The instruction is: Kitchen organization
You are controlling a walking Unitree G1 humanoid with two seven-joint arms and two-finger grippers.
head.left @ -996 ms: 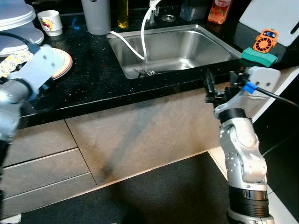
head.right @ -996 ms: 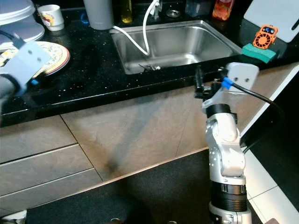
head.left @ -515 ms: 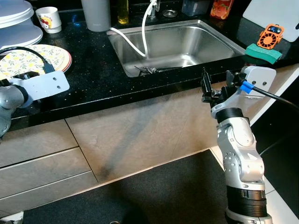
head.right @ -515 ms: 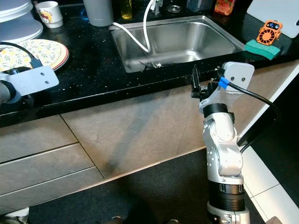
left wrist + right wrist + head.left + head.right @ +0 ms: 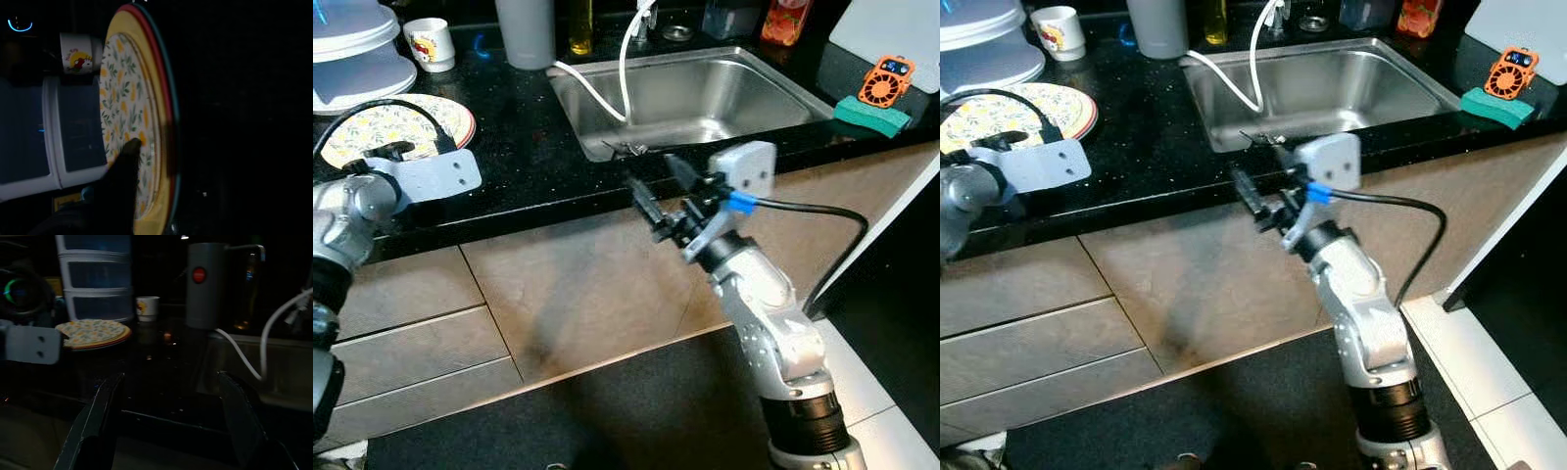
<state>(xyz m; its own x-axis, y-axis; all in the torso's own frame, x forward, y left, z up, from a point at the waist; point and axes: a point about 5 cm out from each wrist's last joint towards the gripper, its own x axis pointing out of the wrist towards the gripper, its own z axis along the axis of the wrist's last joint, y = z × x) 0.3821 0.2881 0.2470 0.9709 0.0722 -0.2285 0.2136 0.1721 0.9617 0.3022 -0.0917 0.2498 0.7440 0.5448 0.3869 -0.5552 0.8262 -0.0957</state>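
Note:
A stack of plates [image 5: 399, 123], the top one with a yellow floral pattern, lies on the black counter [image 5: 509, 147] at the left. My left gripper [image 5: 374, 157] is at the near rim of that stack. In the left wrist view one black finger [image 5: 124, 166] lies over the top plate [image 5: 128, 98]; the other finger is hidden. My right gripper [image 5: 658, 191] hangs open in front of the counter edge, just below the sink's near left corner, holding nothing. In the right wrist view its fingers [image 5: 98, 421] stand wide apart, facing the plates [image 5: 93, 333].
The steel sink [image 5: 724, 83] holds some cutlery [image 5: 625, 149] and a white hose [image 5: 597, 88]. A white mug [image 5: 429, 44], a grey jug [image 5: 530, 29] and stacked white containers [image 5: 357, 49] stand at the back. A green sponge [image 5: 871, 116] and an orange gadget [image 5: 888, 80] lie right.
My right arm has swung left from the counter's right end to the front of the sink's left corner. The left wrist has settled at the plate stack's rim.

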